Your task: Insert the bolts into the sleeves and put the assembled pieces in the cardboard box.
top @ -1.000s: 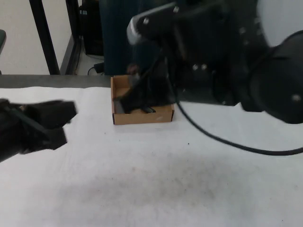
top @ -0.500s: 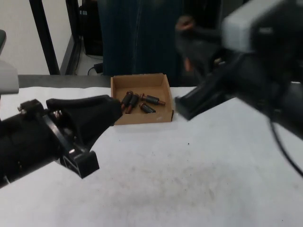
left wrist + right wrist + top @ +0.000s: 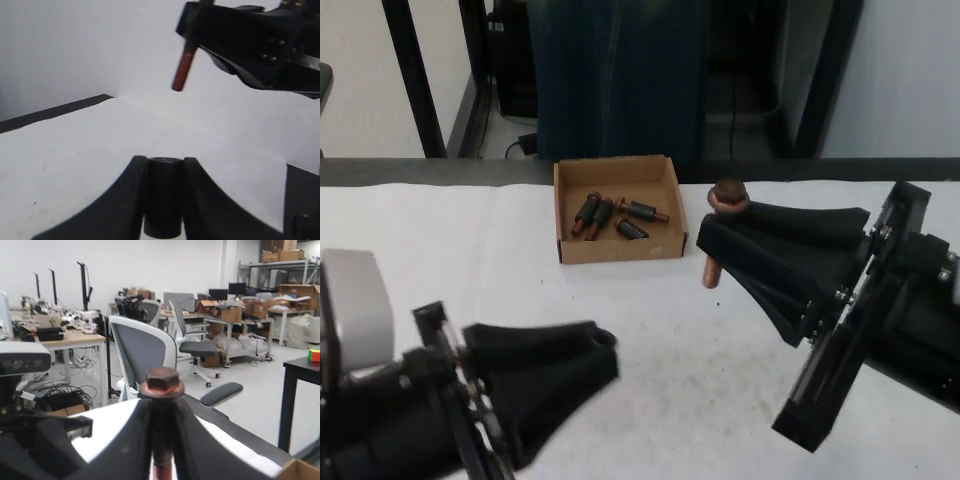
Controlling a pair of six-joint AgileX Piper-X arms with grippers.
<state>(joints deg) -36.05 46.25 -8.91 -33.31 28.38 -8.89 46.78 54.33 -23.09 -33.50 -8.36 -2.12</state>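
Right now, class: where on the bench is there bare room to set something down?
Bare bench lies left of the box, and in the middle between the box, the left end effector and the right end effector. Crowded: the box holds pieces, and the bolt hangs right of it.

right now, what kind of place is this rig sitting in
Probably a robotics lab or open workshop office: office chairs, cluttered desks, and boxes stacked on shelving.

The bolt (image 3: 161,386) is seen as dull coppery metal; the sleeve (image 3: 163,196), matt black; the cardboard box (image 3: 620,245), matt brown.
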